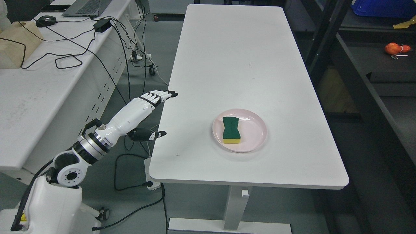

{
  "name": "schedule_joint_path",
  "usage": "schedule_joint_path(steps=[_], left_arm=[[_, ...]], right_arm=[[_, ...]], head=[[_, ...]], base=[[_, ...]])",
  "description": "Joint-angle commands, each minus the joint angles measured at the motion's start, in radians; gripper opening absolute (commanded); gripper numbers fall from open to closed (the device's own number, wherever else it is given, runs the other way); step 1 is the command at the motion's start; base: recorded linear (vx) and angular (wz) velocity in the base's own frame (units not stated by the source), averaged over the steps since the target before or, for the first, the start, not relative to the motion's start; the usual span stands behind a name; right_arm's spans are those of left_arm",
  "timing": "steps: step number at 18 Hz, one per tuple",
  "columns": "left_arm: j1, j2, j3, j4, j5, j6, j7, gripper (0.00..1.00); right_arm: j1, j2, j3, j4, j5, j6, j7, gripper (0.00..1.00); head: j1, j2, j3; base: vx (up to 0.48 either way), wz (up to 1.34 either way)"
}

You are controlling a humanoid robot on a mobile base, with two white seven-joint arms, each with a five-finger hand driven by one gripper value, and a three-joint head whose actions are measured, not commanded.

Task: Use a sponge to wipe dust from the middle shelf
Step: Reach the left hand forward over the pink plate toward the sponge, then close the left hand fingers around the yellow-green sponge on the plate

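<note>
A green and yellow sponge [231, 130] lies on a pink plate [256, 130] near the front of the white table [240, 65]. My left hand [161, 110] hovers just off the table's left edge, to the left of the plate. Its fingers [159, 96] are stretched out flat and the thumb [148, 134] points toward the table; it holds nothing. A dark shelf unit [364, 84] stands at the right of the picture. My right arm does not show.
A second white desk [48, 84] on the left carries cables, a mouse [46, 20], a laptop [86, 7] and a brown paper bag [16, 42]. Cables and a power strip [150, 175] lie on the floor between the tables. An orange object [396, 48] rests on the shelf.
</note>
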Motion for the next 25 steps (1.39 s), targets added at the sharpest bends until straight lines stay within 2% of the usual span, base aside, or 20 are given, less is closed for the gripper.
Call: schedule_joint_path(steps=[1,3,7,10,14,20,25], left_arm=[[-0.150,0.050,-0.167,0.133,-0.187,-0.007,-0.040,0.94],[-0.224,0.033,-0.265,0.135,-0.285,-0.010,-0.040,0.94],[-0.327,-0.025,-0.437,0.156,-0.365,-0.009,-0.040,0.94],[-0.333,-0.134,-0.530,0.162,-0.485,-0.010,-0.040,0.94],[-0.322,-0.218,-0.658,0.193,-0.568,-0.009,-0.038,0.93],[-0.319,-0.229,-0.709,0.213,-0.594,-0.004,-0.040,0.88],[-0.321,-0.229,-0.675,0.218,-0.628,-0.001,-0.044,0.88]], right_arm=[[0.000,-0.017,0.000,-0.017,0.000,0.001,0.003,1.00],[0.002,-0.017,0.000,-0.017,0.000,0.001,0.003,1.00],[0.000,-0.017,0.000,-0.017,0.000,0.001,0.003,1.00],[0.000,-0.017,0.000,-0.017,0.000,0.001,0.003,1.00],[0.000,-0.017,0.000,-0.017,0.000,0.001,0.003,1.00],[0.002,-0.017,0.000,-0.017,0.000,0.001,0.003,1.00],[0.000,-0.017,0.000,-0.017,0.000,0.001,0.003,1.00]], head=[[0.0000,0.000,0.000],[0.0000,0.000,0.000],[0.0000,0.000,0.000],[0.0000,0.000,0.000],[0.0000,0.000,0.000],[0.0000,0.000,0.000],[0.0000,0.000,0.000]], base=[[0.000,0.00],[0.000,0.00],[0.013,0.00],[0.048,-0.01],[0.066,0.00],[0.044,0.00],[0.000,0.00]])
